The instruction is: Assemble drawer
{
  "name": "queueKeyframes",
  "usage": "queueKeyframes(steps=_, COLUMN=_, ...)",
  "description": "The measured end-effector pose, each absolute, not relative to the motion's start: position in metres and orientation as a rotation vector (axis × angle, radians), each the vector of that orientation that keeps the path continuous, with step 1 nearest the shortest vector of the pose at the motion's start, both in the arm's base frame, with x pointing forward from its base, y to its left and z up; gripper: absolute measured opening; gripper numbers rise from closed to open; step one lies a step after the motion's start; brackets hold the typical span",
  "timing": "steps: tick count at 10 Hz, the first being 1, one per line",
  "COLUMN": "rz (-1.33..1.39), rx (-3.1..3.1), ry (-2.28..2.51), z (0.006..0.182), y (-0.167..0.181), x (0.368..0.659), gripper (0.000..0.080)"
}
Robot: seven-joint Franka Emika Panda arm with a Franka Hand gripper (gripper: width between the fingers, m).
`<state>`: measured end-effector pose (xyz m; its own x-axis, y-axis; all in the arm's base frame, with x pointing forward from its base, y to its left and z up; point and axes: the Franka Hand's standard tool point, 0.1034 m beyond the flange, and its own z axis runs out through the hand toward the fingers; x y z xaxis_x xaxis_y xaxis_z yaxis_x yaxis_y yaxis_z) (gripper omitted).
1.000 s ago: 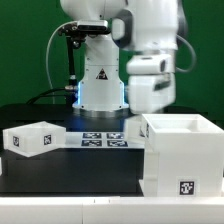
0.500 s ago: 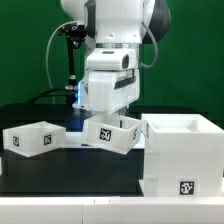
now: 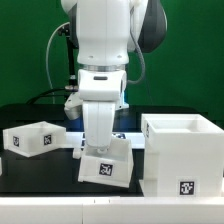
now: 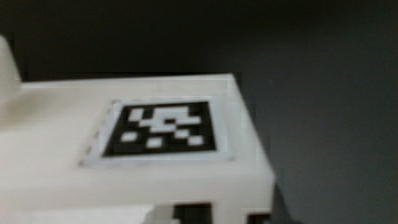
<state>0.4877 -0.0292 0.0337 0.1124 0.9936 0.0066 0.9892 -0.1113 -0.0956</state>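
My gripper is shut on a small white tray, holding it tilted just above the black table, with its square tag facing the camera. In the wrist view the same tray fills the lower left of the picture with its tag up, and my gripper grips its edge. A second small tray sits on the table at the exterior view's left. The large white casing stands open-topped at the exterior view's right, with a tag low on its front. The held tray hangs just to the left of the casing, apart from it.
The arm's white base stands behind the held tray with a blue light on it. A sliver of the marker board shows between the arm and the casing. The table's front edge lies close below.
The arm has swung from behind the casing to the exterior view's left and downward. The held tray came fully into view and has dropped close to the table, turning its tag forward.
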Motion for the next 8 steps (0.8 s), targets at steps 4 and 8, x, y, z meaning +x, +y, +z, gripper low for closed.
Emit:
queueKeyframes(steps=4, rz=0.079, rx=-2.303, ry=-2.024, z=0.036, y=-0.034, x=0.489, gripper=0.0035)
queueKeyframes(steps=8, rz=0.121, rx=-2.146, ry=-2.09, z=0.048, y=-0.035, x=0.54, gripper=0.0036)
